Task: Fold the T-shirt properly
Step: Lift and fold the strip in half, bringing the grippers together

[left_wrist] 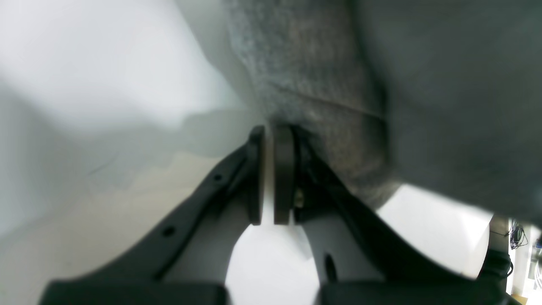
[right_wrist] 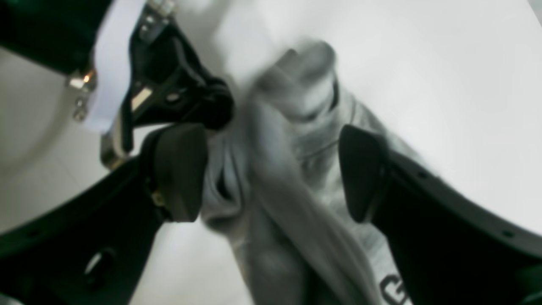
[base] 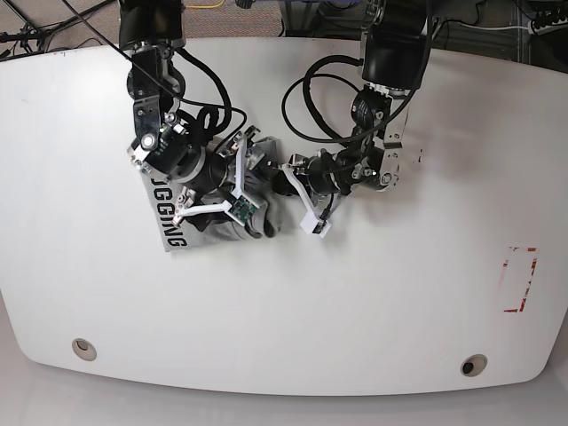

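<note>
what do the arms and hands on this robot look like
Both arms are black, with looping black cables and white brackets near the wrists. The left hand has two dark curved fingers with bolt holes and flat rounded pads. The right hand matches it, with thick dark pads. Silver screws show on a white wrist part.

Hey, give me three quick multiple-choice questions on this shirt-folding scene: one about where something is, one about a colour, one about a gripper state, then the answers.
1. Where is the T-shirt on the table in the base view?
A. Left of centre
B. Far right edge
C. Off the table

2. What colour is the shirt's lettering?
A. Red
B. Black
C. Yellow

3. How does the right gripper stand?
A. Shut on cloth
B. Open, cloth between its fingers
C. Out of view

Answers:
A, it lies bunched left of centre under both arms.
B, black letters show on grey cloth.
B, its wrist view shows the fingers wide apart; the left gripper is shut on the shirt.
</note>
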